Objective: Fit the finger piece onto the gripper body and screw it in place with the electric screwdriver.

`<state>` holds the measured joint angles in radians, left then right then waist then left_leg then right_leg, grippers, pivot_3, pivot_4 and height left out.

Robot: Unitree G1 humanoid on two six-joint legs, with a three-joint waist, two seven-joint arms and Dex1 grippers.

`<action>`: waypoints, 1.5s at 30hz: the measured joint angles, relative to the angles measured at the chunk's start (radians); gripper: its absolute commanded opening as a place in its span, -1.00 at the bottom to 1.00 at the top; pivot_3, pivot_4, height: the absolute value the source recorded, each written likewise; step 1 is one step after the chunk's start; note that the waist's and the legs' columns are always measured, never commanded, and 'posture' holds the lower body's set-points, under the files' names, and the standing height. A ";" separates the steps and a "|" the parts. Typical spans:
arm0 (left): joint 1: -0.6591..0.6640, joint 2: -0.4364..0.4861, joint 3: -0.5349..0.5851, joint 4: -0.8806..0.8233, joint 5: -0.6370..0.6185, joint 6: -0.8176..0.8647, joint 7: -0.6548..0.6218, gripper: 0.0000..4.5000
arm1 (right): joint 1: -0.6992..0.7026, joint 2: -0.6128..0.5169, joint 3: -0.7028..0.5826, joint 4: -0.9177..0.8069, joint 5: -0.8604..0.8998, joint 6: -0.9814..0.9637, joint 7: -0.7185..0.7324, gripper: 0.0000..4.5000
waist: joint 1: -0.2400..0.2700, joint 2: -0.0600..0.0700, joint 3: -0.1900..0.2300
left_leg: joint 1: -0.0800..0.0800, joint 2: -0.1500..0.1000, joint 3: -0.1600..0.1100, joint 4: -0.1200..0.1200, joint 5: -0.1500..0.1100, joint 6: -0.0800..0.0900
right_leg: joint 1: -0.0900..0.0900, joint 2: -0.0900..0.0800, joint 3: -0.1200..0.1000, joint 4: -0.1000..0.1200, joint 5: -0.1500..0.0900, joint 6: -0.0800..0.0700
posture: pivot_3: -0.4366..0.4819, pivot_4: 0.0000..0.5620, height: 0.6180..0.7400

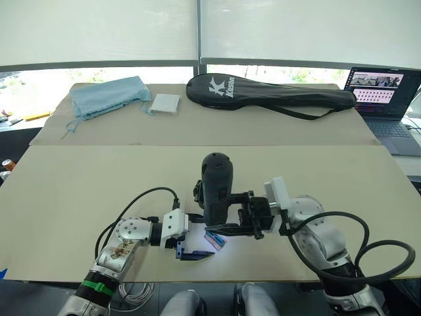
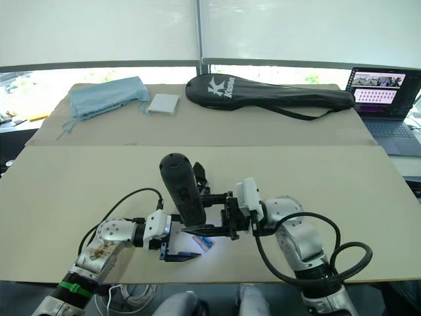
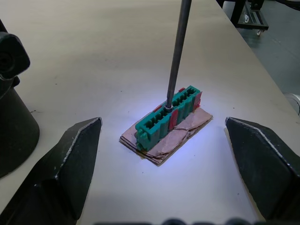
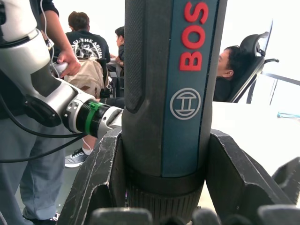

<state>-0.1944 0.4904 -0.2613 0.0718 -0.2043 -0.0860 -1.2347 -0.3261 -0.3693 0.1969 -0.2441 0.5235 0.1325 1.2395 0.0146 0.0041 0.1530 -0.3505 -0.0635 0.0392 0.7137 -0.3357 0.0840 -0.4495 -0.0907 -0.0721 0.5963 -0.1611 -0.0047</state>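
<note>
The electric screwdriver [image 1: 216, 186] stands upright near the table's front edge, with my right gripper [image 1: 225, 212] shut on its barrel [image 4: 171, 89]. Its thin metal bit [image 3: 177, 56] comes down onto a teal toothed block [image 3: 165, 118] lying on a scrap of cardboard [image 3: 180, 136]. My left gripper [image 3: 162, 124] is open, one finger on each side of that block and clear of it. A black part with a wide round base, which looks like the gripper body [image 3: 11, 112], stands just behind the screwdriver [image 2: 199, 175]. The finger piece is hidden or out of view.
At the back of the table lie a black racket bag [image 1: 270, 92], a blue cloth [image 1: 108, 95] and a white pad [image 1: 164, 103]. A laptop [image 1: 383, 99] sits at the far right. People [image 4: 86, 42] sit and stand beyond the table.
</note>
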 measured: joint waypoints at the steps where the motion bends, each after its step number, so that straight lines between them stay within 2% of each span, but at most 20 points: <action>1: 0.001 0.000 0.000 -0.001 0.000 0.000 0.000 0.98 | -0.004 0.000 0.000 0.003 0.000 0.000 0.000 -0.14 | 0.000 0.000 0.000 | 0.000 0.000 0.000 0.000 0.000 0.000 | 0.000 0.000 0.000 0.000 0.000 0.000 | -0.05 -0.47 1.00; 13: 0.008 0.001 0.001 -0.009 0.002 0.004 0.009 0.98 | -0.015 -0.003 0.005 0.016 0.003 0.008 0.002 -0.14 | -0.001 0.000 0.000 | 0.001 0.000 0.000 0.000 0.000 0.000 | 0.001 0.000 0.000 0.000 0.000 0.000 | -0.05 -0.47 1.00; 25: 0.009 0.000 -0.001 -0.009 0.004 0.021 0.014 0.98 | -0.014 -0.005 0.023 0.014 -0.001 0.026 -0.024 -0.14 | -0.002 0.000 0.000 | 0.013 0.001 0.000 -0.003 -0.001 0.001 | 0.011 0.000 0.001 -0.001 -0.001 0.001 | -0.05 -0.47 1.00; 45: 0.012 0.000 -0.001 -0.011 0.004 0.024 0.018 0.98 | -0.016 -0.004 0.027 0.029 -0.009 0.006 -0.021 -0.14 | -0.002 0.000 0.000 | 0.013 0.002 0.000 -0.003 -0.002 0.002 | 0.011 0.000 0.002 -0.001 -0.001 0.001 | -0.05 -0.47 1.00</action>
<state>-0.1826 0.4901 -0.2620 0.0611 -0.2001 -0.0617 -1.2164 -0.3421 -0.3731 0.2242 -0.2147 0.5146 0.1384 1.2184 0.0129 0.0038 0.1526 -0.3372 -0.0619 0.0391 0.7112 -0.3375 0.0862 -0.4382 -0.0907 -0.0701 0.5950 -0.1618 -0.0041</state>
